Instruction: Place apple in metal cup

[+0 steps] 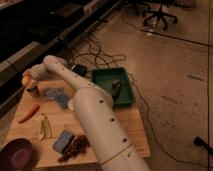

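Wooden table: gripper holds apple above metal cup.

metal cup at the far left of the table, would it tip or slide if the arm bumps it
The metal cup looks small, narrow and upright, so a sideways nudge would probably tip it. It likely slides easily on the smooth wooden table. The pincer with the apple hangs just above it.

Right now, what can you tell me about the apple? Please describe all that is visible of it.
The apple is a small round fruit, orange-red with a brighter yellowish spot. It sits at the far left corner of the wooden table, at the tip of the white arm, where the gripper is. It is raised, just above the metal cup, a small grey cylinder standing on the table. The apple is not inside the cup yet. Only part of the apple shows; the rest is hidden by the gripper.
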`<move>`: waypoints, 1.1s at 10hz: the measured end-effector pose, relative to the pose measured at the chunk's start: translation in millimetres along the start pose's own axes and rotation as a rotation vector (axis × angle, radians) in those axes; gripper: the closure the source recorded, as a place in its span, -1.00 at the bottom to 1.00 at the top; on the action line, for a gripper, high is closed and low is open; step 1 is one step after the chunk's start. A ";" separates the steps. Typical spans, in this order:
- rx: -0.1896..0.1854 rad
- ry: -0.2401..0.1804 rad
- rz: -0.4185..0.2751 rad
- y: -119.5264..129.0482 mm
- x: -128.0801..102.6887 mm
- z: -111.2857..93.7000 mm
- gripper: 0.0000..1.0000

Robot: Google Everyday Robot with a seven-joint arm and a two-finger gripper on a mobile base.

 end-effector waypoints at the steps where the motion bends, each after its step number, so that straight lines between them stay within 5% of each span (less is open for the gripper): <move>1: 0.030 0.013 -0.013 1.7 -0.8 4.7 1.00; 5: 0.139 0.021 -0.011 8.4 14.4 16.6 1.00; 11: 0.211 -0.043 0.023 5.1 20.8 17.8 1.00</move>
